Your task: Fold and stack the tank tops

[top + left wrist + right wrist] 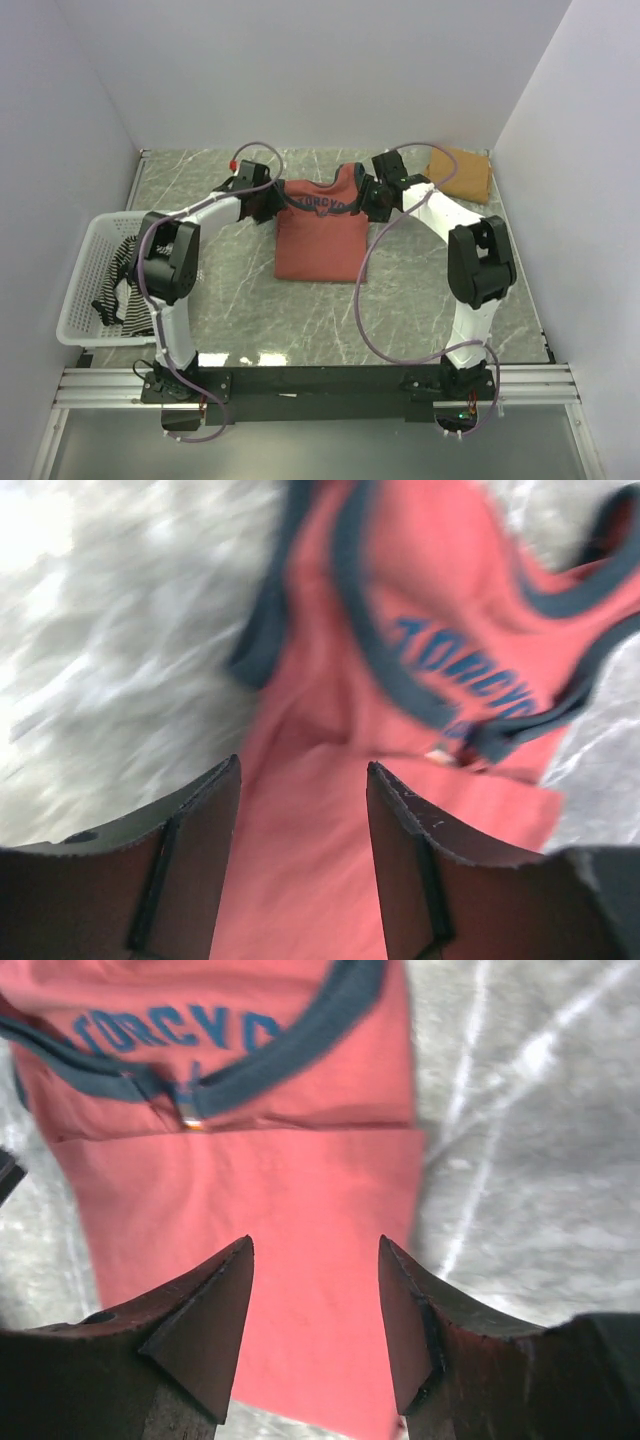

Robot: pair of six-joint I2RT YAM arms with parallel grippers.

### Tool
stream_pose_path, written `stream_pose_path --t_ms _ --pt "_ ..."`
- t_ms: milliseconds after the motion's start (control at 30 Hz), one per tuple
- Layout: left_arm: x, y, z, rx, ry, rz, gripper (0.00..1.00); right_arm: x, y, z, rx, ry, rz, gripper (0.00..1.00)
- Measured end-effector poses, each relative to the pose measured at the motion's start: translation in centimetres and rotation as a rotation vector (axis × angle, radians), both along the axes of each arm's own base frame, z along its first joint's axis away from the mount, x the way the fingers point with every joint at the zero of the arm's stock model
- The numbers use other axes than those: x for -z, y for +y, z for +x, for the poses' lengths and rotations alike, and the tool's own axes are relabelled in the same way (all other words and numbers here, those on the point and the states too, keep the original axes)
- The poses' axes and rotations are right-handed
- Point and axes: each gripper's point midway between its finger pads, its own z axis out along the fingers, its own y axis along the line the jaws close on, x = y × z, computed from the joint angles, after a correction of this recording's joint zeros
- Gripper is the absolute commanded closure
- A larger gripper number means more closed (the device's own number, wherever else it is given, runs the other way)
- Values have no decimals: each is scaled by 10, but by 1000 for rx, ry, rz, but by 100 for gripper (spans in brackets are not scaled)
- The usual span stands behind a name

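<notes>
The red top [320,235] is spread flat at frame centre, flanked at its upper corners by the left gripper [303,770] and right gripper [315,1245]. Both are partly open with nothing grasped. The tan top [460,172] is seen upper right, and the striped top [118,278] in the basket [75,292] at left.

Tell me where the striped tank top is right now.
In the top view, the striped tank top lies crumpled inside the white basket on the left side, just left of the left arm.

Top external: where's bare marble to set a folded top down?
Widest bare patch: near strip between rust-red top and arm bases. Also far-left corner beyond the basket. Crowded: left tool and right tool at the top's shoulders; tan top fills far right.
</notes>
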Motion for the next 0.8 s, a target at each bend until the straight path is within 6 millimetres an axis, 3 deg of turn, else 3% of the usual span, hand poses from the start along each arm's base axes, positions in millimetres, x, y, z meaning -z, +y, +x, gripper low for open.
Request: stream_pose_path --t_ms 133,267,333,400,500,600,800 --pt "0 21 -33 -36 37 20 43 2 -14 -23 3 4 -21 40" --pt "-20 27 -87 -34 22 -5 36 4 -27 -83 2 15 18 40" --pt "-23 22 -116 -11 15 -24 33 14 -30 -115 3 38 46 39" --pt "-15 16 -140 18 34 -44 31 28 -31 -140 4 74 63 39" --pt "14 13 -172 41 104 -65 31 49 -30 -167 13 139 88 37" --pt "38 19 -193 25 173 -75 31 51 -22 -168 25 141 131 37" --pt "30 10 -181 -9 122 -156 34 44 -8 -152 76 79 240 39"
